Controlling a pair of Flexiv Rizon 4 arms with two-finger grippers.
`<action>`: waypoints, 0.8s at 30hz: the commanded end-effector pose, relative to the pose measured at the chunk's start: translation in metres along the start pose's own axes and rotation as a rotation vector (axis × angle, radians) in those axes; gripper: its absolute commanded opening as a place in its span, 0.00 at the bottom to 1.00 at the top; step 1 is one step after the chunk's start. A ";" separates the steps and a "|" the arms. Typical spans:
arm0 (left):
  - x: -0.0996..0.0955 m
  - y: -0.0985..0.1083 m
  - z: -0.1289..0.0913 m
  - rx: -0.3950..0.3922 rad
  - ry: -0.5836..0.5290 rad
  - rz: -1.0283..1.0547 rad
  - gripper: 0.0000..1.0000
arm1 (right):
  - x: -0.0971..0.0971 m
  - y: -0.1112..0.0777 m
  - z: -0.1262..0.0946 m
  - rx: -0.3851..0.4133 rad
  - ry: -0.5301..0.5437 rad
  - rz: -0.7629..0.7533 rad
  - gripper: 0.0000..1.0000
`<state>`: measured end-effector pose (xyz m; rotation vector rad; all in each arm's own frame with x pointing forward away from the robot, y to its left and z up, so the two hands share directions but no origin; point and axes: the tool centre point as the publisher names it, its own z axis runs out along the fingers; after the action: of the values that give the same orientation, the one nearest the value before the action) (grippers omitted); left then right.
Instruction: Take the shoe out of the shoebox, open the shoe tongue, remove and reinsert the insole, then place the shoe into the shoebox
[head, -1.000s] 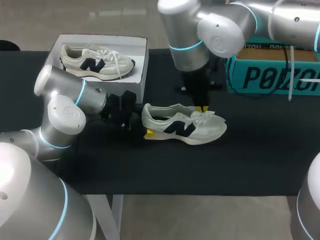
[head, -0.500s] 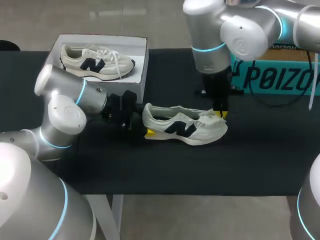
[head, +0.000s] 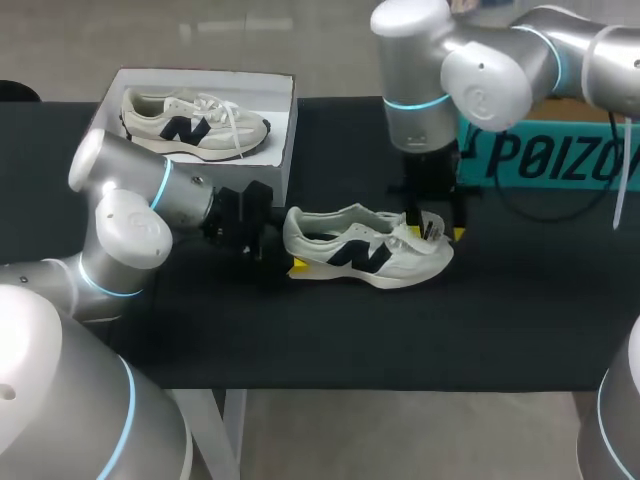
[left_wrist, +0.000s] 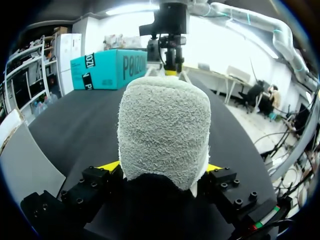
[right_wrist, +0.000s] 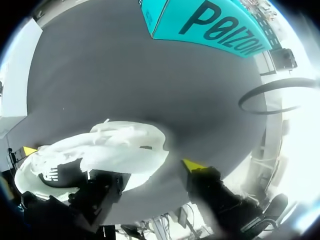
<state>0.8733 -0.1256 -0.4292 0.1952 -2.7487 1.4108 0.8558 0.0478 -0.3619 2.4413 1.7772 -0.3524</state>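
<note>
Looking down at the black table (head: 330, 340), where is the shoe?

The shoe (head: 365, 250), a pale sneaker with a dark side mark, lies on its sole near the table's middle. It is outside the box, with its heel at 9 o'clock and its toe at 3 o'clock.

And the shoebox?

The white shoebox (head: 283, 140) stands open at about 10 o'clock from the shoe, close to the heel. A second sneaker (head: 195, 122) lies inside it.

What is the left arm doing?

The left gripper (head: 288, 250) comes in from 9 o'clock and is clamped on the heel. In its own wrist view the fuzzy back of the shoe (left_wrist: 162, 130) fills the space between the two fingers. A yellow tip is pressed against each side.

And the right arm?

The right gripper (head: 436, 228) hangs over the toe end, pointing down. Its fingers stand apart, one yellow tip by the laces and the other by the toe. In its wrist view one fingertip (right_wrist: 192, 164) sits over bare tabletop just beside the shoe (right_wrist: 115, 147), and the other finger shows dark against the shoe. I cannot tell whether either finger touches the shoe.

Anything else on the table?

A teal box (head: 560, 150) lies at 2 o'clock from the shoe.
</note>
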 end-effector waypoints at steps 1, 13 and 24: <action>0.000 0.000 0.000 0.000 0.001 0.000 0.00 | -0.002 -0.004 -0.020 -0.030 0.020 0.000 1.00; 0.000 0.000 0.000 0.000 0.001 0.000 0.00 | 0.049 -0.033 -0.109 -0.259 0.311 -0.670 1.00; 0.000 0.000 0.000 0.000 0.001 0.000 0.00 | 0.062 -0.061 -0.138 -0.218 0.448 -1.255 1.00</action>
<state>0.8733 -0.1256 -0.4292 0.1949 -2.7487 1.4111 0.8321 0.1620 -0.2363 1.8433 2.4940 0.0948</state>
